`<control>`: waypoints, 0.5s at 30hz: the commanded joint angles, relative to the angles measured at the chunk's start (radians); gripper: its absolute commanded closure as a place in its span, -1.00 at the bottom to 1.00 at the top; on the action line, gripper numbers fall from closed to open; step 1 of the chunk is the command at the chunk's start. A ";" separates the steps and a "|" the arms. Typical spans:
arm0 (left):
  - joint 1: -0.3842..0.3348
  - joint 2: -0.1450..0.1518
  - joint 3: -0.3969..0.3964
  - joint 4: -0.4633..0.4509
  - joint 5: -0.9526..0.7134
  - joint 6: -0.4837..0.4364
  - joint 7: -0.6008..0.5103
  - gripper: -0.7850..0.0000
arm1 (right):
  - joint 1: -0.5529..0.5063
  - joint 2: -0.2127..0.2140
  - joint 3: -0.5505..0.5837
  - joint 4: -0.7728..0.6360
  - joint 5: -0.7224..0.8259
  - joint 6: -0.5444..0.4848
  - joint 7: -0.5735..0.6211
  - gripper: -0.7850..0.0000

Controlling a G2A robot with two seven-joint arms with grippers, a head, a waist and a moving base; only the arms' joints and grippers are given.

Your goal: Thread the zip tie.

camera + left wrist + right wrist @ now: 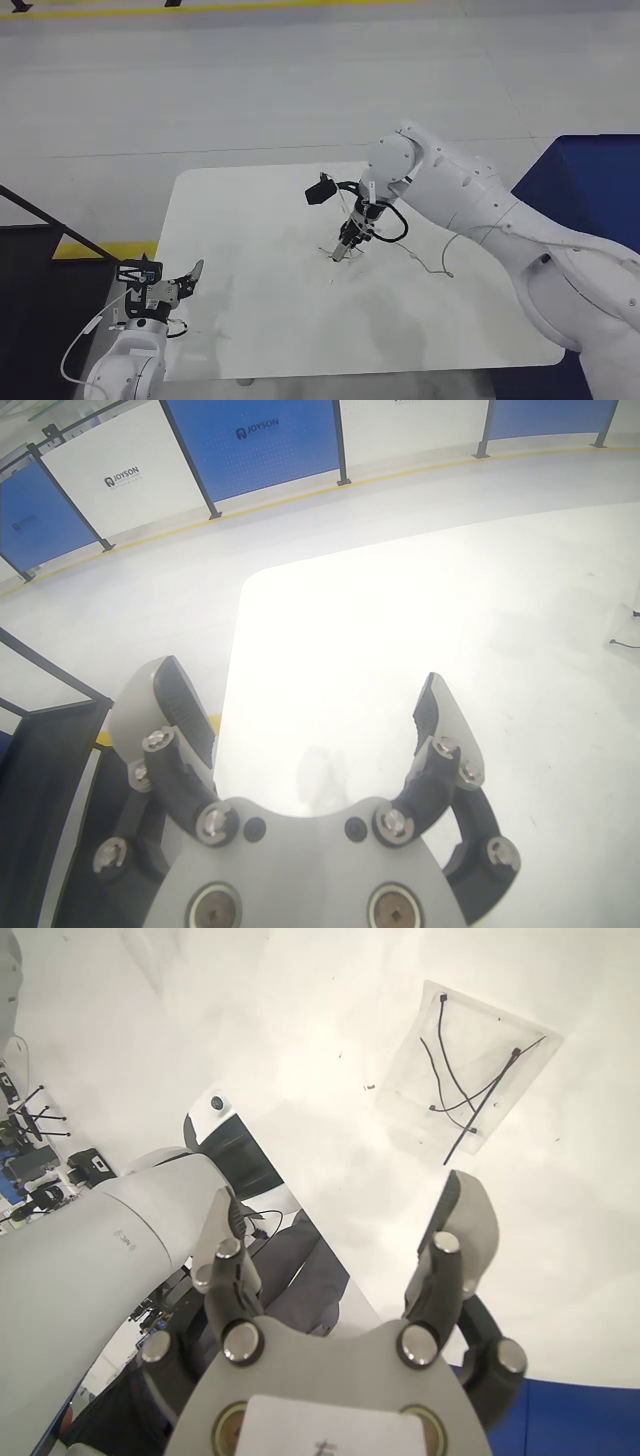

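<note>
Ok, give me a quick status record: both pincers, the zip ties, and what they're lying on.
left pincer: open, empty, at a corner of the table, far from the ties
right pincer: open, empty, near the tray
thin black plastic zip ties: several, loose, crossing each other; one end pokes past the tray edge; none gripped
shallow clear square tray: flat on the table, holds the ties
white rounded-corner table: carries the tray
task state: threading not yet begun
</note>
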 commanded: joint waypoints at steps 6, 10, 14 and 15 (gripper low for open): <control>0.000 0.000 0.000 0.000 0.000 0.000 0.000 -1.00 | -0.017 -0.082 0.000 0.134 -0.008 0.000 0.000 0.20; 0.000 0.000 0.000 0.000 0.000 0.000 0.000 -1.00 | -0.004 -0.106 0.000 0.165 -0.002 0.000 0.000 0.06; 0.000 0.000 0.000 0.000 0.000 0.000 0.000 -1.00 | -0.001 -0.110 0.000 0.168 -0.015 0.000 0.000 -1.00; 0.000 0.000 0.000 0.000 0.000 0.000 0.000 -1.00 | -0.001 -0.110 0.000 0.168 -0.015 0.000 0.000 -1.00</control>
